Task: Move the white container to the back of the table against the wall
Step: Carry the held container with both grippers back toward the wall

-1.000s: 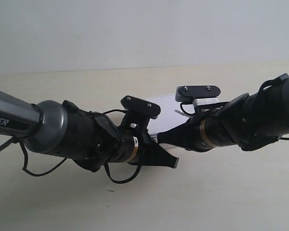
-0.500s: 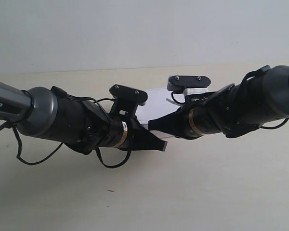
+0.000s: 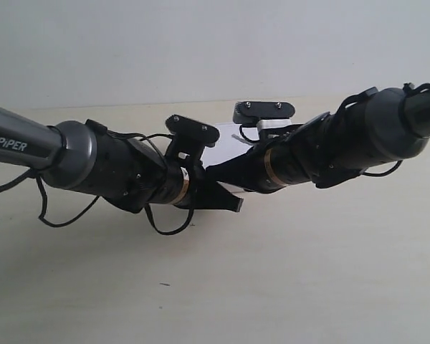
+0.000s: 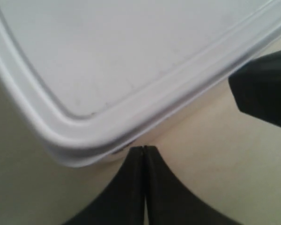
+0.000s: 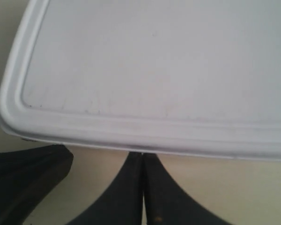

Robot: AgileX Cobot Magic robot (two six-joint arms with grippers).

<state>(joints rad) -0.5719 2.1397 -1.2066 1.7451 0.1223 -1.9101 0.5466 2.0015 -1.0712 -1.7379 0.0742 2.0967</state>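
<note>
While clenched on nothing, pressed to white container (image 4: 131, 61)

Left gripper (image 4: 144, 149): jaws clenched tight, nothing between, tips against a rounded corner. Right gripper (image 5: 143, 155): jaws clenched too, tips against a long edge. Container flat on pale surface (image 3: 287, 272), beyond both grippers, near grey-white wall (image 3: 201, 43) yet apart from it.

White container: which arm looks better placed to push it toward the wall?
Probably the right. The right gripper, shut, meets the white container along a straight side; the left gripper, also shut, sits at a rounded corner and might slip off.
</note>
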